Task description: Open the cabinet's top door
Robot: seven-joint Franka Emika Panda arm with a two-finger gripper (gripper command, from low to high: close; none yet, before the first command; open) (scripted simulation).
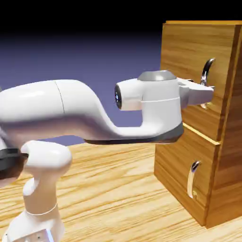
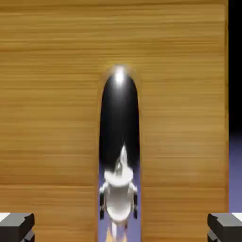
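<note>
The cabinet [image 1: 229, 142] of orange-brown wood stands at the exterior view's right. Its top door [image 1: 186, 52] carries a long curved silver handle [image 1: 206, 71]. My gripper [image 1: 207, 92] reaches level with the lower part of that handle, right at the door's face. In the hand view the top door [image 2: 52, 94] fills the picture and the handle [image 2: 119, 123] runs up the middle as a dark mirror-like bar. The gripper [image 2: 120, 227] is open: its two fingertips [image 2: 16, 226] sit far out at the bottom corners, with the handle between them and a clear gap on each side.
Below the top door is a shorter panel [image 1: 177, 165] with a smaller silver handle [image 1: 193, 177]. The white arm [image 1: 94, 111] stretches across from the lower left above the wooden table [image 1: 118, 189]. The door's right edge [image 2: 227, 94] meets dark backdrop.
</note>
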